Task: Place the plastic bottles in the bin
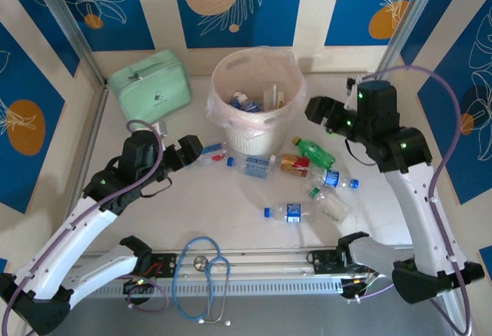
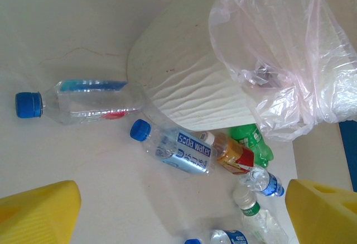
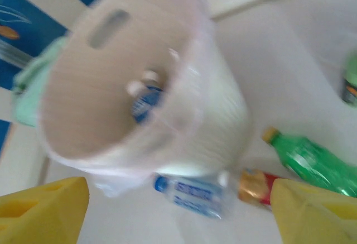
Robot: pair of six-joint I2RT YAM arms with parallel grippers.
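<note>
The cream bin point(image 1: 270, 124) with its clear liner stands at the back centre, and a blue-labelled bottle point(image 1: 246, 103) lies inside it. Several plastic bottles lie on the table in front: a clear blue-capped one point(image 1: 211, 154), a soda water one point(image 1: 252, 165), a red-and-yellow one point(image 1: 296, 164) and a green one point(image 1: 314, 151). My left gripper point(image 1: 191, 151) hovers open just left of the blue-capped bottle point(image 2: 78, 101), nothing between its yellow fingertips point(image 2: 36, 213). My right gripper point(image 1: 321, 113) hangs open beside the bin's right rim, looking down into the bin point(image 3: 212, 115).
A mint-green zip case point(image 1: 150, 82) sits at the back left. A stethoscope point(image 1: 204, 271) lies over the metal rail point(image 1: 261, 263) at the near edge. More bottles point(image 1: 336, 178) lie scattered right of centre, between the two arms.
</note>
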